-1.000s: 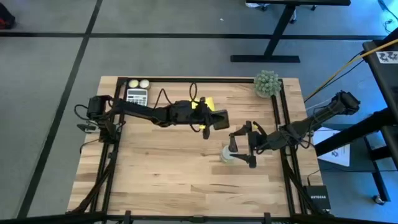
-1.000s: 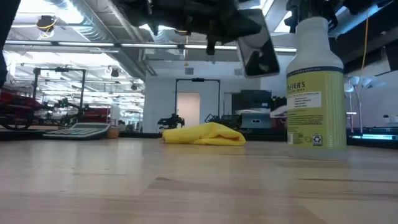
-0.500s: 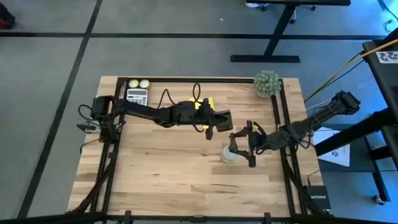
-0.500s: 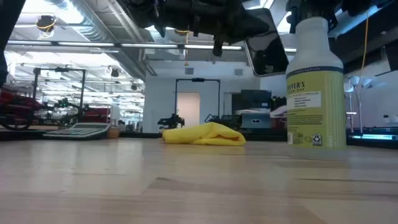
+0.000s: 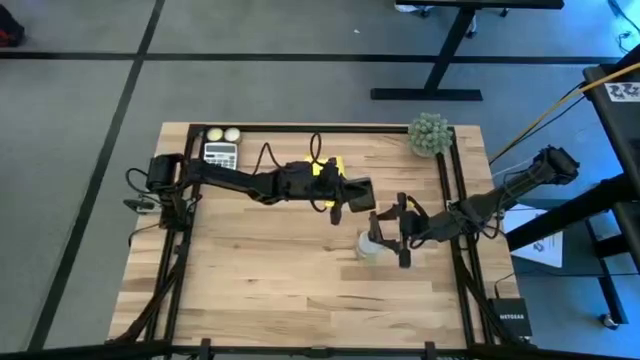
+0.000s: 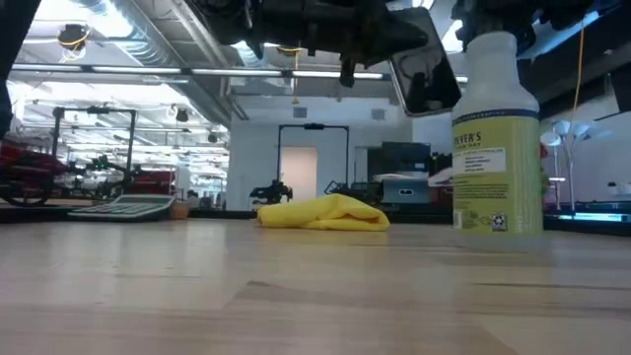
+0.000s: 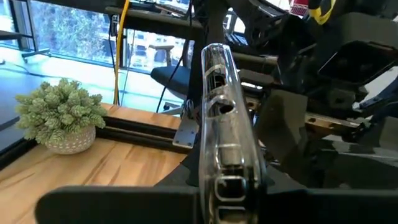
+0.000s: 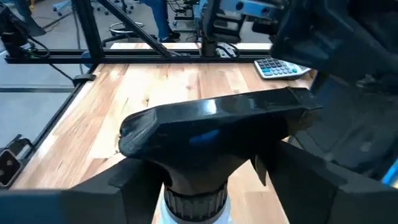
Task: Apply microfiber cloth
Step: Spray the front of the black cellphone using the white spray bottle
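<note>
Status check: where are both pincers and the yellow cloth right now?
Left pincer holds the smartphone raised mid-table. Right pincer grips the spray bottle. Microfiber cloth lies untouched on the table, partly under the left arm.

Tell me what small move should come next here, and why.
Probably the left hand should start toward the yellow cloth while the right keeps hold of the spray bottle. The left hand is holding the phone up in the air, and the cloth lies untouched on the table.
</note>
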`<move>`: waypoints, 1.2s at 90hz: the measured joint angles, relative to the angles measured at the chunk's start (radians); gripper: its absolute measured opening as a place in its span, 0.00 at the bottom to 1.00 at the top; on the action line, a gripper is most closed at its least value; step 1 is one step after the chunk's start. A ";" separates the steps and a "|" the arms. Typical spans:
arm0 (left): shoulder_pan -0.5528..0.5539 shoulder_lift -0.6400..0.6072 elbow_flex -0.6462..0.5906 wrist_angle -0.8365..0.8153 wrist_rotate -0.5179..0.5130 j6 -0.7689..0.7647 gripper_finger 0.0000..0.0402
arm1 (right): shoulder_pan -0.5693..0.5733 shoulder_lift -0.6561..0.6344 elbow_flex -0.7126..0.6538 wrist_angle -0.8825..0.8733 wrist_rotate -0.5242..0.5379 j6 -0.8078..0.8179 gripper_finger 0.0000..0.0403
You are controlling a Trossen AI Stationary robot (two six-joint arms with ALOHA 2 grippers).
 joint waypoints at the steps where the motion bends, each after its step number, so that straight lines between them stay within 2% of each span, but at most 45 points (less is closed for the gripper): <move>1: 0.000 -0.001 0.000 -0.003 0.000 0.000 0.04 | 0.000 -0.001 0.000 -0.005 0.000 0.003 0.65; 9: -0.001 -0.019 0.000 -0.069 -0.011 0.010 0.04 | 0.000 -0.015 0.000 -0.054 -0.015 0.035 0.69; 24: -0.031 -0.095 0.000 -0.271 -0.143 0.029 0.04 | 0.000 -0.041 0.000 -0.120 -0.090 0.070 0.75; 43: -0.109 -0.190 0.000 -0.512 -0.308 0.010 0.04 | 0.000 -0.037 0.000 -0.130 -0.095 0.070 0.76; 50: -0.130 -0.214 0.000 -0.563 -0.334 -0.008 0.04 | 0.000 -0.036 0.000 -0.129 -0.096 0.070 0.76; 108: -0.227 -0.227 0.000 -0.556 -0.338 -0.030 0.06 | 0.000 -0.036 0.000 -0.130 -0.096 0.070 0.76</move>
